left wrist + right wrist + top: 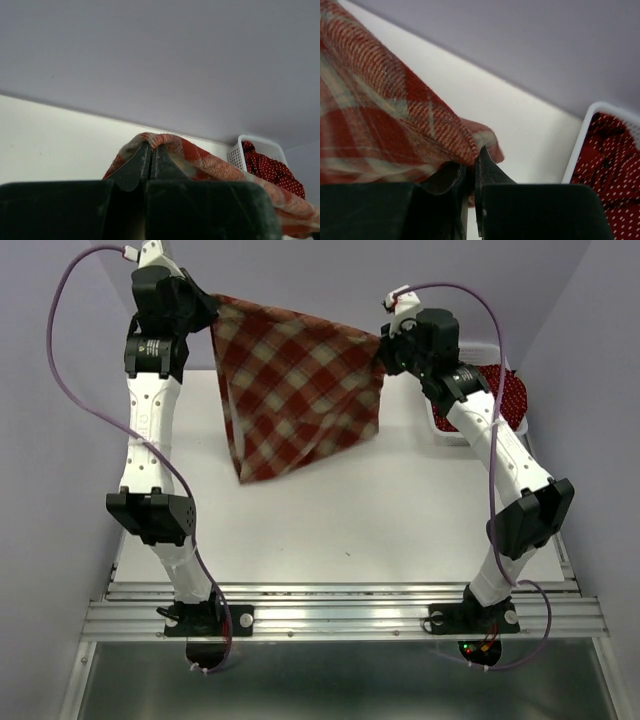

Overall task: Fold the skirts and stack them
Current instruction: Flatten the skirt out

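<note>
The red-and-cream checked skirt (300,390) hangs spread, its top corners clamped in the closed left and right jaws.

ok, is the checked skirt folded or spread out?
Spread. The checked skirt hangs open above the table, top edge stretched between the left fingers and right fingers, both shut on it.

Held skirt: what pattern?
The skirt is red-and-cream checked; the top view shows it best.

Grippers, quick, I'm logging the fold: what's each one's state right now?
Left gripper: shut on the red-and-cream checked skirt, one top corner.
Right gripper: shut on the same skirt, the other top corner.
</note>
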Controlling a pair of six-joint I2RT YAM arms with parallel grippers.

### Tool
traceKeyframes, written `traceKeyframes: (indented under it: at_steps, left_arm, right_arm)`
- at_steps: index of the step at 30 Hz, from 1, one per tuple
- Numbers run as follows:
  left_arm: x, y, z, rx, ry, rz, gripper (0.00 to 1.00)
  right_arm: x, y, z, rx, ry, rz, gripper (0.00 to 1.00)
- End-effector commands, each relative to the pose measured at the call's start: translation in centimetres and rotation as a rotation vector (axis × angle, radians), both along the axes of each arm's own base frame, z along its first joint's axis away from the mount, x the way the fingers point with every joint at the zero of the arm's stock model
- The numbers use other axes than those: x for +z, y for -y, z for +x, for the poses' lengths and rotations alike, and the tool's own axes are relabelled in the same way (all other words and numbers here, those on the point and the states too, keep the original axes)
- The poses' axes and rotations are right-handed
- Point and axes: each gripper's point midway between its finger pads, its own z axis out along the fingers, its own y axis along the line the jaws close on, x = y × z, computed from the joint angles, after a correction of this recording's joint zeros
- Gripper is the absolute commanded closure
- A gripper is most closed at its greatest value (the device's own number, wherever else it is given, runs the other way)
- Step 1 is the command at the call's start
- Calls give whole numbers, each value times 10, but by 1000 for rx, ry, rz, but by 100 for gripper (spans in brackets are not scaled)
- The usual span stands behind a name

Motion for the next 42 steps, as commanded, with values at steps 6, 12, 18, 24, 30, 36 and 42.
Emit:
traceKeyframes:
  at_steps: [6,12,18,24,30,36,42]
  left_arm:
    - [110,-48,-41,-107,320,-26,100]
    - [-24,-42,-39,-153,64,-41,100]
    - [-206,-66,-109,147,-336,-212,93]
    - [-192,-100,-175,399,-373,-156,1]
    - [-198,-95,-194,385,-401,-152,1]
    - [-246,-94,-190,384,-531,-150,1]
    - [-297,-99,-194,428,-660,-140,1]
  right_arm:
    - [106,10,-13,67,247,11,98]
    - [-1,7,-42,163,34,-66,92]
    - [-169,-23,-129,241,-334,-193,61]
    - [-192,-21,-181,191,-534,-213,0]
    - [-135,-32,-180,161,-412,12,0]
    - [-134,-16,-157,-128,-402,206,0]
    - [-178,-13,-161,-293,-540,310,0]
